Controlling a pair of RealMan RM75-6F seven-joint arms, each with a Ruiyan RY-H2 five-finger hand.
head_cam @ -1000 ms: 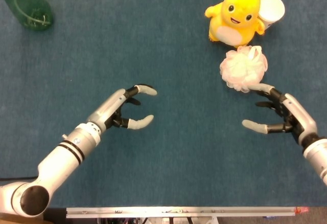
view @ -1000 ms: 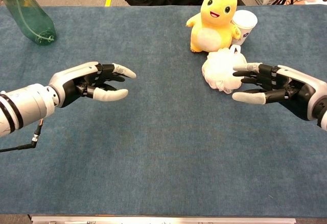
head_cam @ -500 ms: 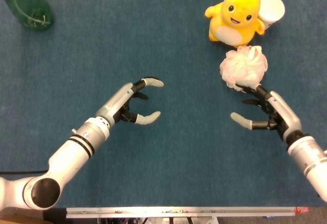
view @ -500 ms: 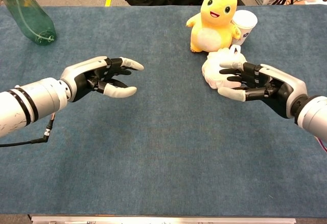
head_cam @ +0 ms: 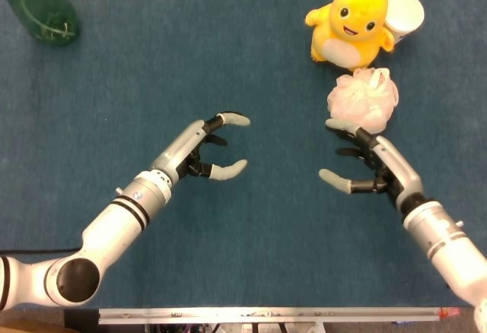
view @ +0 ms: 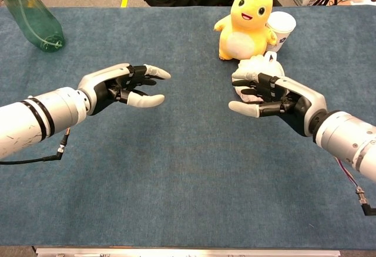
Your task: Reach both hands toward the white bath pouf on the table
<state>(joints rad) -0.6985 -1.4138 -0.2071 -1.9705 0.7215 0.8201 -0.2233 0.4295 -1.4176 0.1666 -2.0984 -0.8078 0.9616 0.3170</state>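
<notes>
The white bath pouf (head_cam: 364, 99) (view: 255, 69) lies on the blue table, just in front of a yellow plush toy. My right hand (head_cam: 365, 162) (view: 269, 95) is open, fingers spread, at the pouf's near left side, and partly covers it in the chest view. Whether its upper fingers touch the pouf I cannot tell. My left hand (head_cam: 209, 149) (view: 126, 85) hovers open over bare cloth, well to the left of the pouf, its fingers pointing toward it.
A yellow plush toy (head_cam: 351, 21) (view: 245, 21) stands behind the pouf with a white paper cup (head_cam: 404, 14) (view: 281, 27) at its right. A green glass bottle (head_cam: 38, 7) (view: 32, 16) lies at the far left corner. The table's front edge (head_cam: 266, 314) runs along the bottom.
Both hands have moved left-to-centre: the right hand slid leftward along the pouf's near side, the left hand advanced right toward the pouf. Both stay open. The pouf has not moved.
</notes>
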